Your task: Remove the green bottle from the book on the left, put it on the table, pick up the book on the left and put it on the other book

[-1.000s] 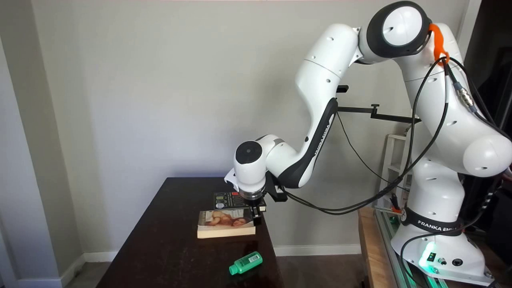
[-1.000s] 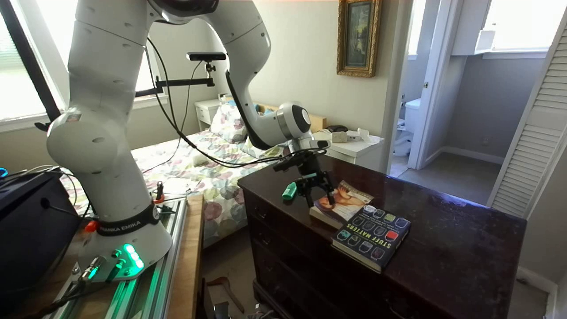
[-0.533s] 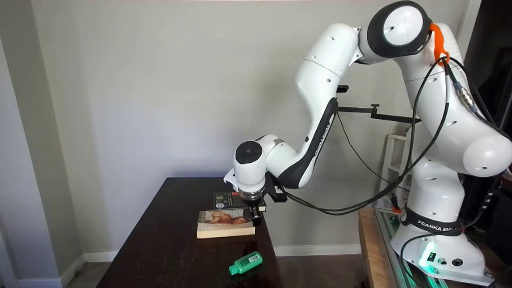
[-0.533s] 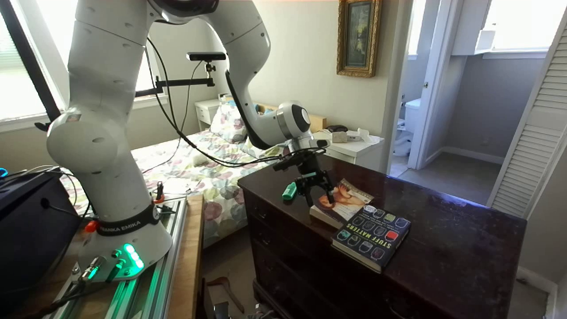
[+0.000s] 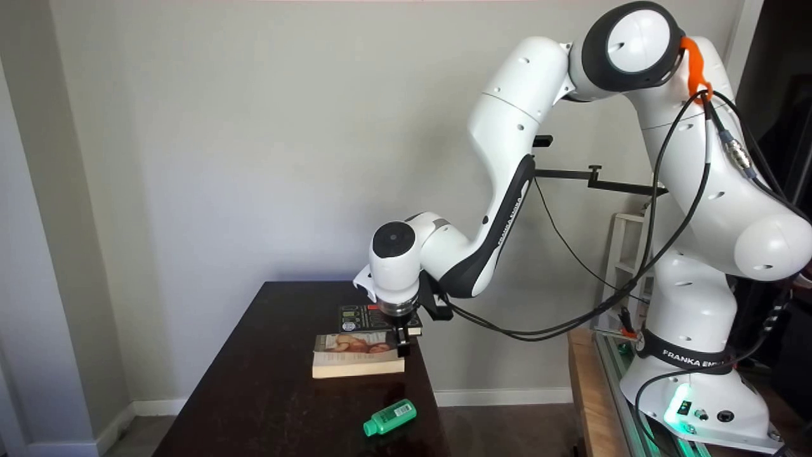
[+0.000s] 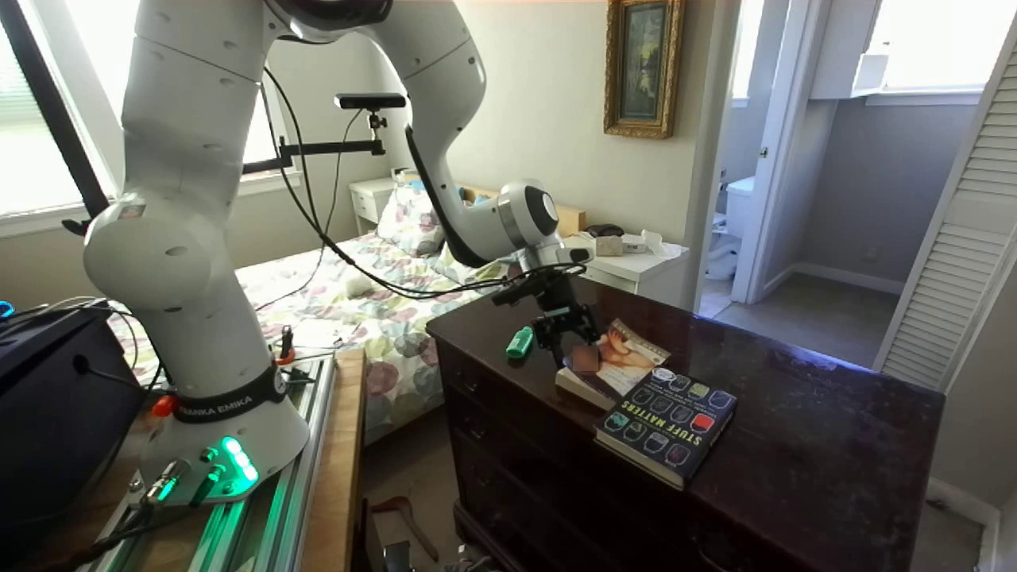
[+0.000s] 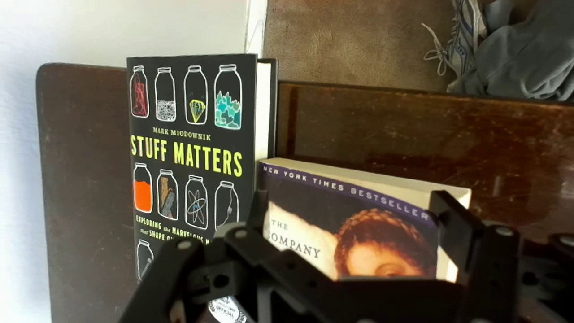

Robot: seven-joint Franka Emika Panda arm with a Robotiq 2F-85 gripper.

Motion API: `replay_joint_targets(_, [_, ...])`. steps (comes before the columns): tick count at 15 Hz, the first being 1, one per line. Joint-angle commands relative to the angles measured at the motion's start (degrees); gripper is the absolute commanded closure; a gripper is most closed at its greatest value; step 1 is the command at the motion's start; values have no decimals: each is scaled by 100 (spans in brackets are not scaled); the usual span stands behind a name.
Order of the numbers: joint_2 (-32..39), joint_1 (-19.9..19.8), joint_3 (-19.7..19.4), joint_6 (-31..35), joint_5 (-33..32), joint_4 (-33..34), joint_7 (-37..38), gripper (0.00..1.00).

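Likely pickup: your gripper (image 7: 351,199) hangs spread, empty, at the paperback (image 7: 336,229).
Square to its edges, lower, squeeze; miss dark book (image 7: 193,152) alongside.

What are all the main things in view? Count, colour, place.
bottle: 1, green, lying on the dresser
paperback: 1, multicoloured, on the dresser
Stuff Matters book: 1, black, beside the paperback
dresser: 1, dark brown, under these
bed: 1, flowered white, behind the dresser
nightstands: 2, white, by the bed
framed picture: 1, gold-edged, on the wall
toilet: 1, white, far background
shoe: 1, grey, wrist view's top right
camera: 1, black, on a bracket
robot arm: 1, mostly white, over the dresser
gripper: 1, black, at the paperback, jaws apart
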Motion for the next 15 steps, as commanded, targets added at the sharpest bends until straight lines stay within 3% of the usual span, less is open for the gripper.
replay_joint_targets(1, [62,-56,-25,162,-378,119,379,8])
replay_joint_targets(13, [302,-204,4,533,-1263,255,1363,10])
replay_joint_targets(14, [312,-221,12,552,-1314,257,1414,29])
replay_joint_targets(15, [322,-238,18,569,-1348,264,1467,35])
